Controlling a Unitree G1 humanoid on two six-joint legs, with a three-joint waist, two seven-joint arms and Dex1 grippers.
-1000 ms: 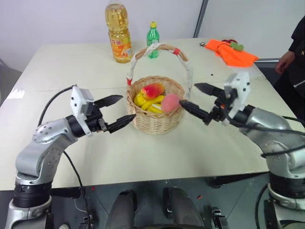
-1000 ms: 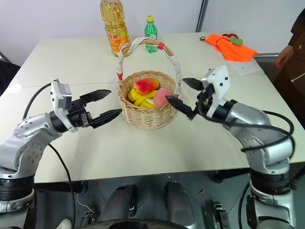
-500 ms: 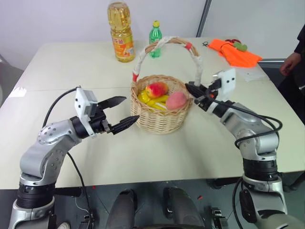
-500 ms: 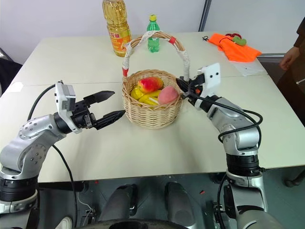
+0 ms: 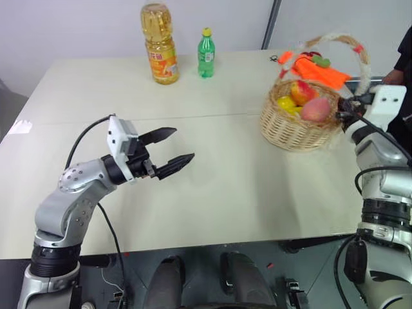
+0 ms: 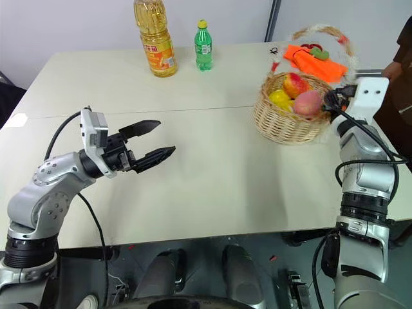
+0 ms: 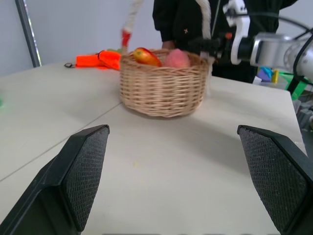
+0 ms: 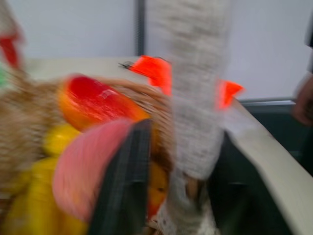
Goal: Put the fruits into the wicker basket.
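The wicker basket stands tilted near the table's right edge, its arched handle leaning right. Inside lie the red-orange mango and the pink peach, beside yellow fruits. My right gripper is shut on the foot of the handle, which runs between its fingers. My left gripper hovers open and holding nothing over the table's left-middle, pointing toward the basket, well apart from it.
An oil bottle and a green bottle stand at the table's far side. An orange cloth lies just behind the basket. A person in dark clothes stands at the right edge.
My right gripper has closed on the basket's handle and swung right, dragging the basket with the fruits from the table's middle to its right side. The left gripper has stayed put.
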